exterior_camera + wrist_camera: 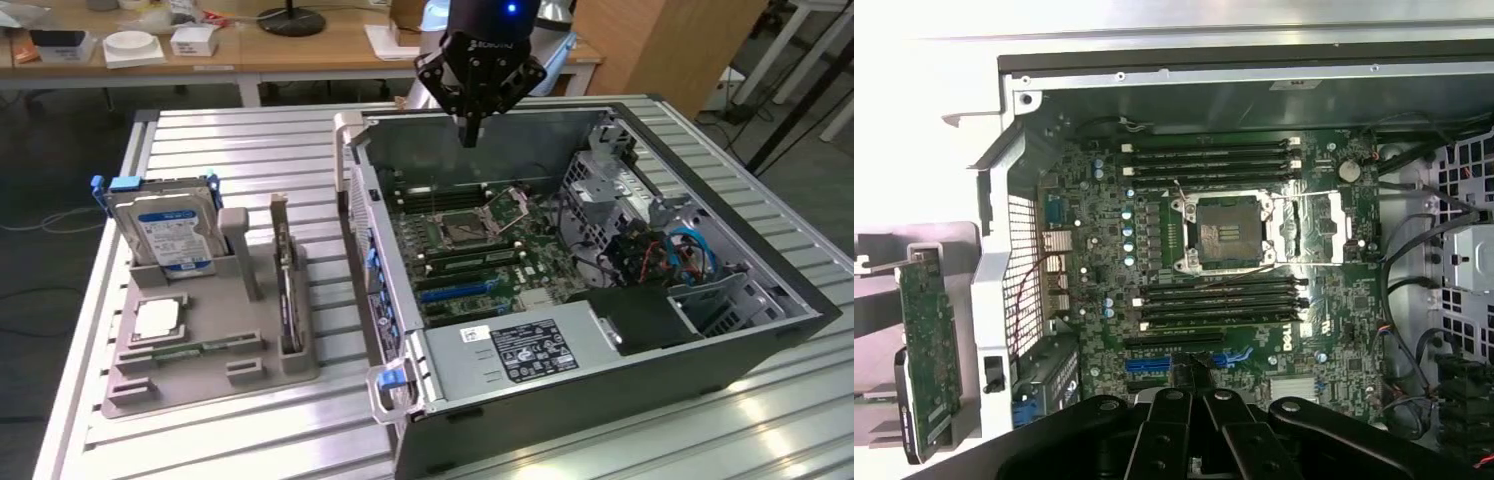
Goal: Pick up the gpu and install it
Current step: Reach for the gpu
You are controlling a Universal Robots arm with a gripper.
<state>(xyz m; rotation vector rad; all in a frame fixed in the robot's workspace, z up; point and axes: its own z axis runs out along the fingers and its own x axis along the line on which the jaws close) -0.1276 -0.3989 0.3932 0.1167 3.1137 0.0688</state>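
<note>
Sitting nearest in the exterior view, the power supply (534, 350) occupies the front corner of the open computer case (747, 330) on the slatted bench (240, 140). On the exterior view's left, a grey holder (200, 385) carries the gpu (284, 280), standing on edge in a slot, with the hard drive (167, 235) upright to its left. Deeper in the case lies the motherboard (467, 245). Above the motherboard hangs the claw (467, 135), pinched together and holding nothing, well apart from the gpu.
</note>
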